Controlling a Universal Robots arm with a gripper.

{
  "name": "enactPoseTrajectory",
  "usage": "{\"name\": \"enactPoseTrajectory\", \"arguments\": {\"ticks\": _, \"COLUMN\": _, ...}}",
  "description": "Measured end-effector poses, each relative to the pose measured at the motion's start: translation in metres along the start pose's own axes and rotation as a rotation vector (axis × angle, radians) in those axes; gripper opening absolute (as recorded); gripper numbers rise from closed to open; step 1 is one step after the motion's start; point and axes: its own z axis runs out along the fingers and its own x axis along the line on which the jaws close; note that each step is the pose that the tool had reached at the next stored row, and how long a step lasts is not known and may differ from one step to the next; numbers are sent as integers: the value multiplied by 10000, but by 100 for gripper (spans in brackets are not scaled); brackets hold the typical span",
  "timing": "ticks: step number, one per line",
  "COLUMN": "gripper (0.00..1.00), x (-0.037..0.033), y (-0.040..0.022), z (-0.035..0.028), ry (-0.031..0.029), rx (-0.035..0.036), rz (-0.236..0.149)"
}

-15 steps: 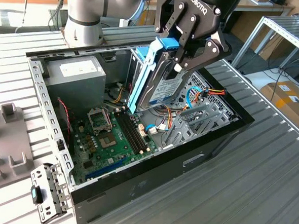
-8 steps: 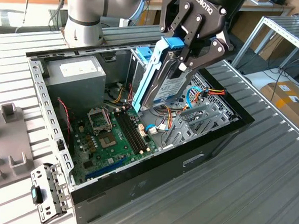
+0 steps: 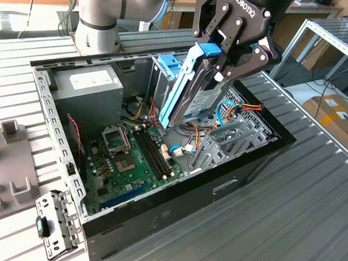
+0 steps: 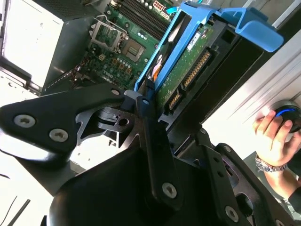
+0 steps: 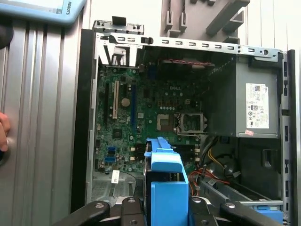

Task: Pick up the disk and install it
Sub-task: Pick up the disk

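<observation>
One black two-fingered gripper (image 3: 220, 67) has its jaws clamped on one flat dark hard disk with bright blue plastic rails (image 3: 188, 93). It holds the disk tilted on edge in the air above the inside of one open black desktop computer case (image 3: 175, 208). The second wrist view shows the disk's green circuit-board face. The first wrist view looks down past the disk onto one green motherboard (image 5: 141, 127) and, farther off, one grey metal power-supply box with a white label (image 5: 249, 108). Beyond the case, the second wrist view adds one person's hand (image 4: 270, 129) with a metal wristband (image 4: 265, 165), touching a round dark object (image 4: 288, 115).
</observation>
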Motion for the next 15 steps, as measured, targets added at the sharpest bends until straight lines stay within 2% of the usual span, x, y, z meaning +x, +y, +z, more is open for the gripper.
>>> {"name": "enactPoseTrajectory", "arguments": {"ticks": 1, "gripper": 36, "x": 12, "y": -8, "z": -2, "ry": -70, "rx": 1, "rz": -6}}
{"name": "enactPoseTrajectory", "arguments": {"ticks": 2, "gripper": 36, "x": 22, "y": -15, "z": -4, "ry": -91, "rx": 2, "rz": -8}}
{"name": "enactPoseTrajectory", "arguments": {"ticks": 6, "gripper": 36, "x": 66, "y": -43, "z": -9, "ry": -98, "rx": 2, "rz": 8}}
{"name": "enactPoseTrajectory", "arguments": {"ticks": 8, "gripper": 36, "x": 119, "y": -61, "z": -13, "ry": -99, "rx": 3, "rz": 19}}
{"name": "enactPoseTrajectory", "arguments": {"ticks": 15, "gripper": 36, "x": 202, "y": -80, "z": -17, "ry": -99, "rx": 3, "rz": 19}}
